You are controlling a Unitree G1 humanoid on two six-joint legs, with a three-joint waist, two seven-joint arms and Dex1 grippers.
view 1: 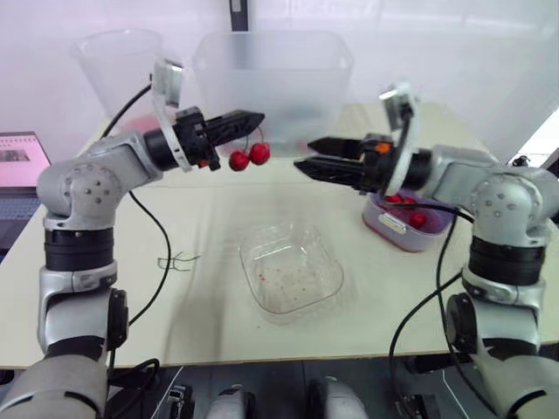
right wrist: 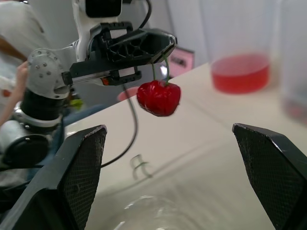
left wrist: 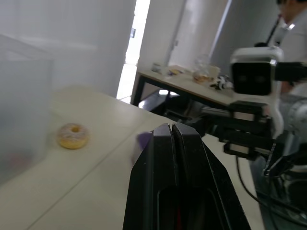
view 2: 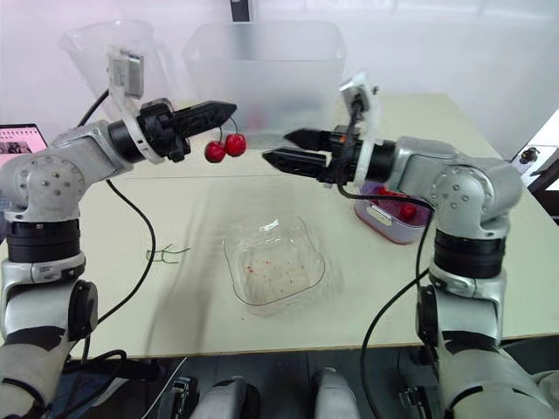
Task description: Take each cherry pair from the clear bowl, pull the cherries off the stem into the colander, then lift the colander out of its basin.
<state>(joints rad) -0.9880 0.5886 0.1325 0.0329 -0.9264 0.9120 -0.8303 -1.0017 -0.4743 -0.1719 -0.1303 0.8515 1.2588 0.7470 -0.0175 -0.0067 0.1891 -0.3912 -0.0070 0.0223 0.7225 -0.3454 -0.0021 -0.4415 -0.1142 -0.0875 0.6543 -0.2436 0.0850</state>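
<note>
My left gripper (view 1: 251, 120) is shut on the stem of a red cherry pair (view 1: 249, 156), which hangs below its tips above the table. My right gripper (view 1: 304, 154) is open, level with the cherries and a short way to their right, touching nothing. In the right wrist view the cherries (right wrist: 159, 97) hang straight ahead between my open fingers (right wrist: 76, 177). The clear bowl (view 1: 255, 243) sits on the table below, holding nothing but red specks. The purple colander in its basin (view 1: 391, 227) sits under my right forearm with several cherries (view 1: 417, 218) in it.
A large frosted tub (view 1: 271, 78) and a clear container (view 1: 113, 65) with red contents stand at the back. A bare stem (view 1: 179, 260) lies left of the bowl. A laptop (view 1: 17, 170) is at far left. A doughnut (left wrist: 73, 135) lies farther along the table.
</note>
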